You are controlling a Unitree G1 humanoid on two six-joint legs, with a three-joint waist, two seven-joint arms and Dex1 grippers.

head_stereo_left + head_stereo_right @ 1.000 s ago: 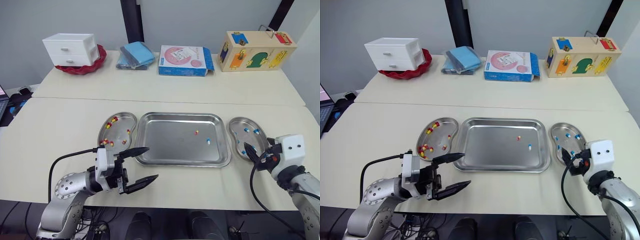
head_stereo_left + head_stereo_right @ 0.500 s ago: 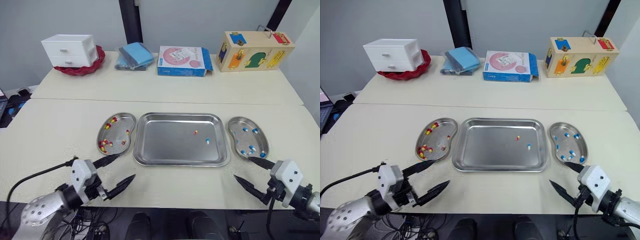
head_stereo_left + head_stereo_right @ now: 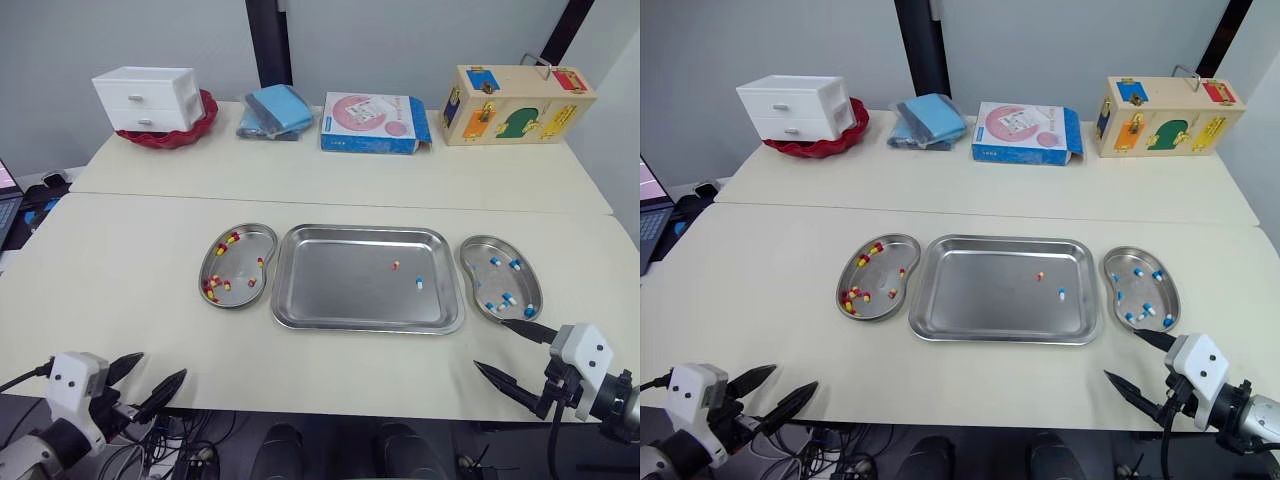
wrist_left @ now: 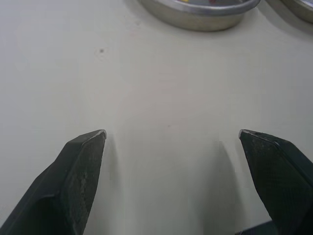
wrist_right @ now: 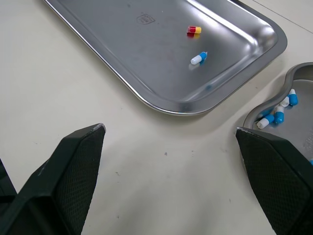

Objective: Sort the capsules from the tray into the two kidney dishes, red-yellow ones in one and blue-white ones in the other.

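From the head, the red-yellow capsule [image 3: 396, 265] and blue-white capsule [image 3: 418, 283] lie toward the right edge of the tray [image 3: 340, 290], which sits between left dish [image 3: 241, 266] and right dish [image 3: 480, 272] near the front edge of the table [image 3: 120, 280], where left gripper [image 3: 162, 364] and right gripper [image 3: 490, 343] hang wide open. The left wrist shows bare table between spread fingers [image 4: 80, 166]. The right wrist faces both capsules: probably light, slick, quick to roll, best pinched gently across the middle.

Up at head height, twice over: looks forward and down across the whole surface [image 3: 130, 270], tray [image 3: 340, 290] dead centre. Down on the left wrist: skims low and close over the surface toward the left kidney dish [image 4: 195, 19] rim. On the right wrist: sits higher, faces the tray's near corner and the right kidney dish [image 5: 298, 125], both shared with the head views.
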